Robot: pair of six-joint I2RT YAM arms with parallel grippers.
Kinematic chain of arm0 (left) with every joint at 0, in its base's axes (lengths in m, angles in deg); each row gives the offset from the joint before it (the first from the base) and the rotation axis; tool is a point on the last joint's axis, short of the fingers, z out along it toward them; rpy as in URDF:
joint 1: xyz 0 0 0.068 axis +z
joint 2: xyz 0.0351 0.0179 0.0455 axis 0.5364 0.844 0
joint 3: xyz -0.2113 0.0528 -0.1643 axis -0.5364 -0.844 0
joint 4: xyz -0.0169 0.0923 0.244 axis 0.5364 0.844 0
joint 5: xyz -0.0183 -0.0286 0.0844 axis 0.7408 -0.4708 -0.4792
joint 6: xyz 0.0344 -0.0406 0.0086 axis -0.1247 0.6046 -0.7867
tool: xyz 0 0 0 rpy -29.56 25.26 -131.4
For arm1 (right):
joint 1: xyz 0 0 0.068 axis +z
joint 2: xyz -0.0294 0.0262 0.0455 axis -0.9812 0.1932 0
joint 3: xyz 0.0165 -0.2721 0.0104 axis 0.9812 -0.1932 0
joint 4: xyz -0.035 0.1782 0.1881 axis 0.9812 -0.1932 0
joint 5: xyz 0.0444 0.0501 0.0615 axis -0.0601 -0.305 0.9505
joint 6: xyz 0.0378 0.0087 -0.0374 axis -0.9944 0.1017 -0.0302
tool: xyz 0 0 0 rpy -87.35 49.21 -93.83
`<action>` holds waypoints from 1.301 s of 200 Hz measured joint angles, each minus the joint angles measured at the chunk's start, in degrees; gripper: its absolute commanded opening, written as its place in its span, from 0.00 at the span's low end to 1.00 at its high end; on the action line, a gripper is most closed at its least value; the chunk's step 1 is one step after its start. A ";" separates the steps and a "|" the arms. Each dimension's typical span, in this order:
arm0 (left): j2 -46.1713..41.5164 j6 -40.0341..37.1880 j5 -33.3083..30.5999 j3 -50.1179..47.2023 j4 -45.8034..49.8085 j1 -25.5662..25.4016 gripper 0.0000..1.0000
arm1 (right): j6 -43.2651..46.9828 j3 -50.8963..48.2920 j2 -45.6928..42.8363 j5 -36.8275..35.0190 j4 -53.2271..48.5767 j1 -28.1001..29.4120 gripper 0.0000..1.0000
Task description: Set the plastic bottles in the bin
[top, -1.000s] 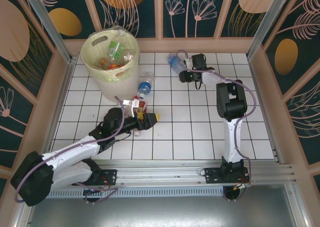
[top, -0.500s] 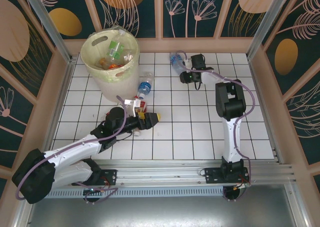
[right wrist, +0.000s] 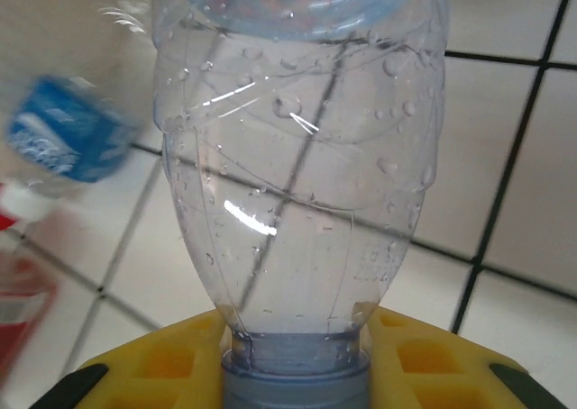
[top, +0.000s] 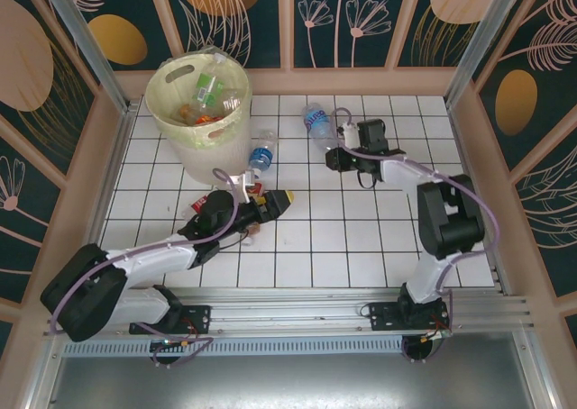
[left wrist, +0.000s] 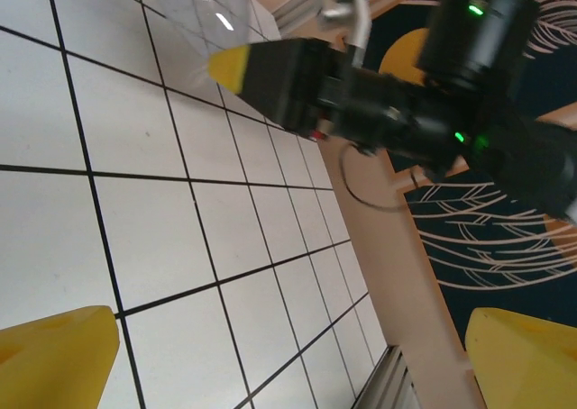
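Note:
My right gripper [top: 332, 144] is shut on the neck of a clear plastic bottle [top: 316, 121] with a blue label, at the far middle of the table. In the right wrist view the yellow fingers [right wrist: 171, 364] clamp the neck just above the grey cap, and the bottle's body [right wrist: 297, 184] points away from the gripper [right wrist: 295, 368]. A second blue-labelled bottle [top: 261, 154] lies against the bin [top: 160, 92], which holds several bottles. My left gripper [top: 276, 199] is open and holds nothing, low over the tiles right of a red-labelled bottle [top: 204, 202]. Its yellow fingertips [left wrist: 54, 355] stand wide apart.
The table is walled by wooden rails with patterned panels. The right rail [left wrist: 397, 247] runs through the left wrist view, where the right arm's gripper [left wrist: 297, 76] also hangs. The blue-labelled bottle [right wrist: 63, 139] shows blurred at the left of the right wrist view.
The right gripper has shut on the bottle's neck and the arm has swung its elbow out to the right, drawing the bottle slightly nearer. The left gripper has slid a little right, still open.

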 measured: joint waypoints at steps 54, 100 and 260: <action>7.89 3.17 0.39 3.87 -6.16 0.00 0.99 | -7.80 -15.50 -18.62 8.15 3.96 4.46 0.31; 11.10 3.39 0.42 6.91 -9.16 0.00 0.99 | -11.02 -20.98 -29.97 14.12 4.15 8.26 0.32; 9.16 6.99 1.70 9.07 -10.19 0.44 0.88 | -13.31 -26.69 -37.51 15.76 2.84 16.68 0.32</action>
